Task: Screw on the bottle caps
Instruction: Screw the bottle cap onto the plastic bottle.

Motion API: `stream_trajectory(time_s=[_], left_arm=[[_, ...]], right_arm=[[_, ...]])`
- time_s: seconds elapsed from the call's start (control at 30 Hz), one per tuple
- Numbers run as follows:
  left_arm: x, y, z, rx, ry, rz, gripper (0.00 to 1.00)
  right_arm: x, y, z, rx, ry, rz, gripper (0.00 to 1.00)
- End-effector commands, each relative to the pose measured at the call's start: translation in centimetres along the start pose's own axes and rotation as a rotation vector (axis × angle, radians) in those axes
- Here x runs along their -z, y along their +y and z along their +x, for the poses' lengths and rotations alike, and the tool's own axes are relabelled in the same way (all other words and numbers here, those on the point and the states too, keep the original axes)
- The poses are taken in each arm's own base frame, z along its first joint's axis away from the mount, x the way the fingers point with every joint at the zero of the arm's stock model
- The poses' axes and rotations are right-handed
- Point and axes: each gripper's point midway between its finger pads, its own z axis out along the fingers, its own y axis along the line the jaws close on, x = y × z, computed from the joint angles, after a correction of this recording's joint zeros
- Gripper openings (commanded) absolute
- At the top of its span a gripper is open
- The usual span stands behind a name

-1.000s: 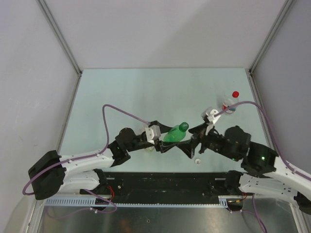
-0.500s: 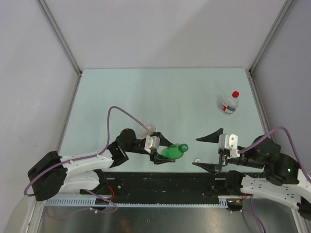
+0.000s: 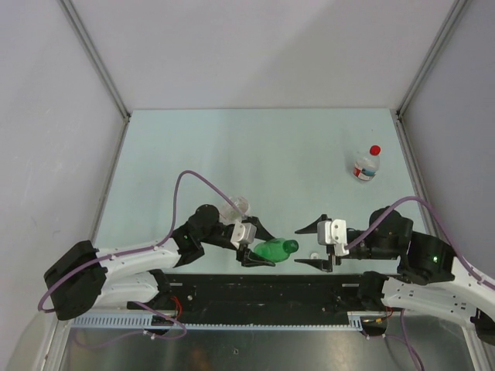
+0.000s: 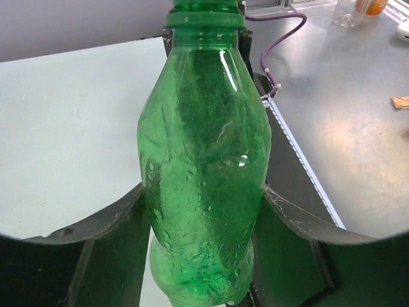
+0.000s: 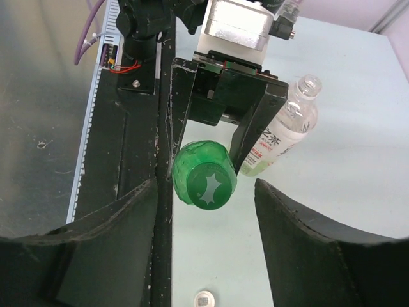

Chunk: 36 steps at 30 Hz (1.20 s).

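Observation:
My left gripper (image 3: 261, 247) (image 4: 203, 198) is shut on the belly of a green bottle (image 3: 272, 250) (image 4: 204, 166), held lying sideways over the table's near edge. The bottle's neck carries a green cap (image 3: 291, 246) (image 5: 206, 184) that points right. My right gripper (image 3: 310, 246) (image 5: 204, 190) faces that cap, open, its fingers (image 5: 115, 230) standing either side a little short of it and touching nothing. A white cap (image 5: 204, 298) lies on the table under the right gripper. A red cap (image 3: 375, 150) sits on a small clear bottle (image 3: 362, 168) at the far right.
A clear orange-labelled bottle (image 3: 234, 207) (image 5: 281, 131) with an open neck lies just behind the left wrist. The black base rail (image 3: 255, 290) runs along the near edge under both grippers. Grey walls enclose the table (image 3: 255, 147).
The left gripper brought the green bottle nearer and lower, cap now pointing right. The right gripper backed off to the right, then came back left to face the cap, its jaws narrowing.

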Motion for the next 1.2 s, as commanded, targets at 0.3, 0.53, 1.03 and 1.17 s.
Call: stream_trajectory(time_s=[0.3, 0.53, 1.03, 1.17], left_arm=[[-0.1, 0.3, -2.7, -0.078, -0.049, 0.011, 0.00], [-0.2, 0.4, -3.1, -0.082, -0.055, 0.013, 0.00], [0.0, 1.9, -4.0, -0.104, -0.066, -0.071, 0.00], [0.7, 4.4, -5.8, -0.146, -0.090, -0.223, 0.00]], right_arm=[[-1.0, -0.1, 1.1, -0.008, 0.055, -0.016, 0.58], [-1.1, -0.1, 1.4, -0.017, 0.071, -0.010, 0.54], [-1.5, -0.2, 1.7, -0.104, 0.087, 0.010, 0.27], [-1.9, -0.6, 2.0, -0.227, 0.103, 0.058, 0.19]])
